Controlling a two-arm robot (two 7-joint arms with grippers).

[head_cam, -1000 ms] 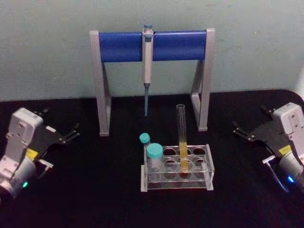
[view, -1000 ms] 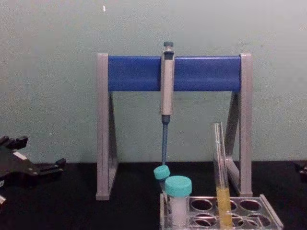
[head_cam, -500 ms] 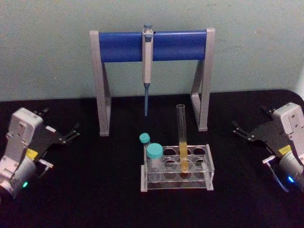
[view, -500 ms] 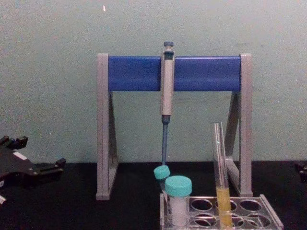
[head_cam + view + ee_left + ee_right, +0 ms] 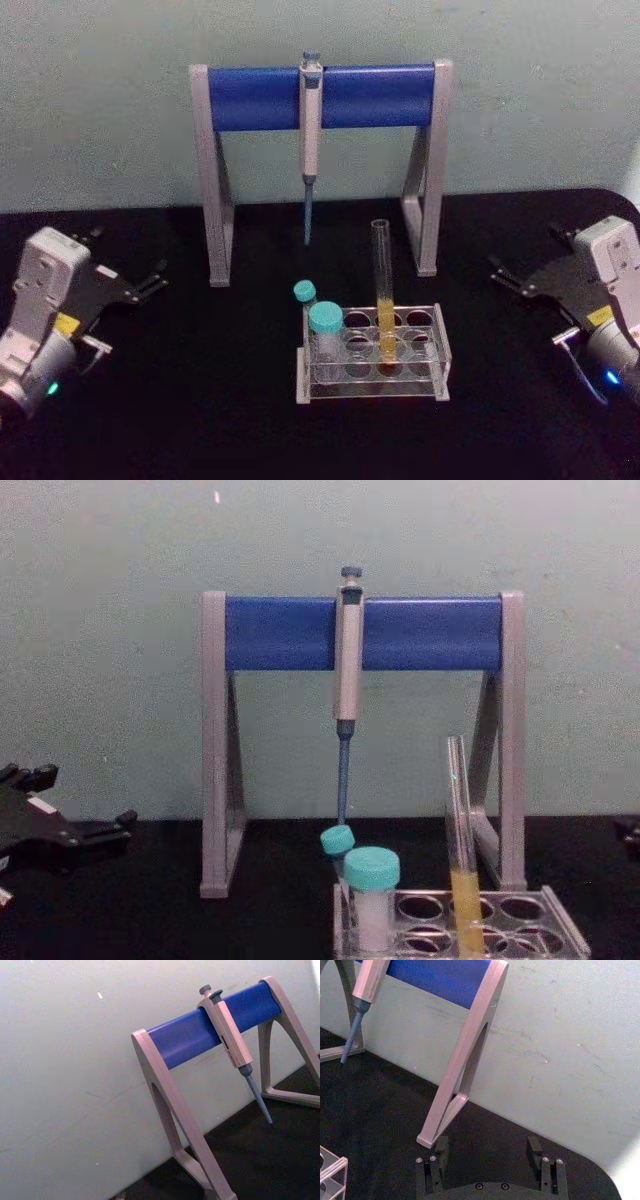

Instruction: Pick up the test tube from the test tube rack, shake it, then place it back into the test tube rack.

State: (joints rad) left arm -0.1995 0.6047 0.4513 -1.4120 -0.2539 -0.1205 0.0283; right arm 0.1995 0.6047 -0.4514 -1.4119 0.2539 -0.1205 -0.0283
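Observation:
The test tube [image 5: 383, 290] stands upright in the test tube rack [image 5: 441, 372], in the middle of the black table, with yellow-orange liquid in its lower part. In the chest view the test tube [image 5: 459, 830] rises well above the rack [image 5: 562, 927]. My left gripper [image 5: 128, 254] rests open far to the left of the rack, holding nothing; the chest view shows the left gripper [image 5: 85, 802] at its left edge. My right gripper [image 5: 524, 252] rests open far to the right. The right wrist view shows the right gripper [image 5: 488, 1154] with its fingers spread and a corner of the rack [image 5: 331, 1170].
A grey-and-blue pipette stand [image 5: 320, 97] spans the table behind the rack, with a grey pipette [image 5: 310, 130] hanging from its bar. Two teal-capped tubes [image 5: 324, 322] occupy the rack's left side. Bare black table lies between each gripper and the rack.

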